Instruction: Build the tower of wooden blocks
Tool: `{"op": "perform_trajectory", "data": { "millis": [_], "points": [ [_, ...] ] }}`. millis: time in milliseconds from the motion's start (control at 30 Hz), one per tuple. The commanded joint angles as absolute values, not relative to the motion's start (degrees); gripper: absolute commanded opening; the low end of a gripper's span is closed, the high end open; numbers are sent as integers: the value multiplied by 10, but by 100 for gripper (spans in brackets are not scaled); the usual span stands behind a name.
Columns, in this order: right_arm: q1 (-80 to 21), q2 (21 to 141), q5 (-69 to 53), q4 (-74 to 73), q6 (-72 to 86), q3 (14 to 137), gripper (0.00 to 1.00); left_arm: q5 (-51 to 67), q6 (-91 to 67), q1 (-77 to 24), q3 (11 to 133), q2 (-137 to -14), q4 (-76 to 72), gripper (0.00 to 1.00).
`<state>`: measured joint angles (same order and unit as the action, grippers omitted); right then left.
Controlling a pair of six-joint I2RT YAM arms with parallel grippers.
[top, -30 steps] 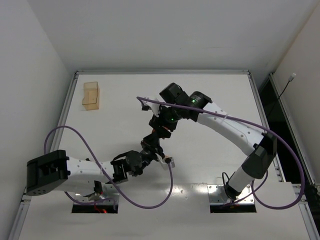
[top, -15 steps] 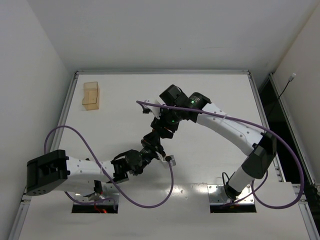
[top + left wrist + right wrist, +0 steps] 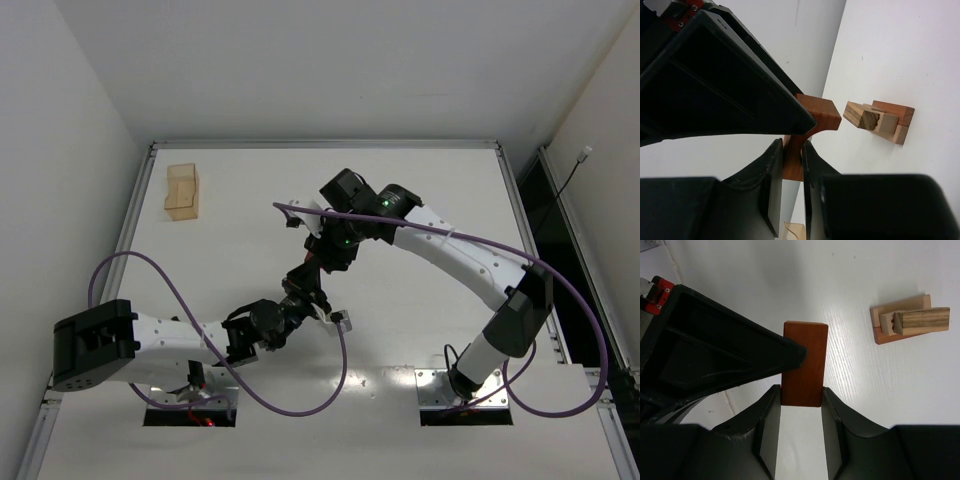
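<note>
The reddish-brown block (image 3: 804,365) hangs above the middle of the tabletop (image 3: 420,330), not far from the other wood blocks (image 3: 183,192) stacked there. The jaws of the left gripper (image 3: 792,150) pinch its thin faces, and those of the right gripper (image 3: 801,395) press against its long edges. For a clean hand-over, the right should sit square and firm before the left lets go.

Two arms, left arm (image 3: 165,337) and right arm (image 3: 462,256): white link shells, black joint housings. Purple cables (image 3: 344,362) looped alongside. Black wedge-shaped fingers (image 3: 767,427). Red screwed plate (image 3: 658,291). Green indicator light (image 3: 383,206).
</note>
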<state>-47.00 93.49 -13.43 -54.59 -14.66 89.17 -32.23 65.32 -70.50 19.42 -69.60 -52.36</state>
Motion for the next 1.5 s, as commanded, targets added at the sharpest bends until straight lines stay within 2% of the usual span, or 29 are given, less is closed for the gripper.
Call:
{"op": "perform_trajectory", "data": {
  "millis": [0, 33, 67, 167, 300, 367, 500, 567, 767, 933, 1100, 1300, 1467],
  "points": [
    [-472, 936, -146, -547, -156, 902, 0, -324, 646, -707, 197, -689, -570, 11],
    [-472, 936, -146, -547, -156, 902, 0, -324, 646, -707, 192, -689, -570, 19],
    [-472, 936, -146, -541, -156, 902, 0, -324, 646, -707, 192, -689, -570, 32],
    [-472, 924, -141, -528, -150, 889, 0, -336, 639, -707, 192, -684, -555, 48],
    [-472, 919, -135, -516, -145, 878, 0, -358, 603, -707, 198, -672, -531, 64],
    [-472, 918, -121, -511, -139, 873, 0, -375, 592, -707, 198, -665, -525, 70],
    [-467, 913, -105, -497, -127, 868, 0, -404, 548, -701, 198, -652, -512, 75],
    [-461, 913, -105, -492, -127, 867, 0, -424, 533, -701, 203, -646, -504, 83],
    [-440, 931, -79, -492, -127, 901, 0, -439, 483, -701, 203, -621, -457, 83],
    [-386, 966, -67, -471, -127, 939, 0, -439, 455, -701, 208, -615, -446, 83],
    [-338, 1001, -51, -459, -56, 976, 0, -471, 455, -690, 215, -609, -454, 83],
    [-334, 1013, 31, -434, 120, 976, 0, -524, 287, -584, 270, -609, -345, 83],
    [-352, 1027, 109, -457, 235, 996, 0, -522, 109, -445, 387, -643, -133, 83]
  ]
}}
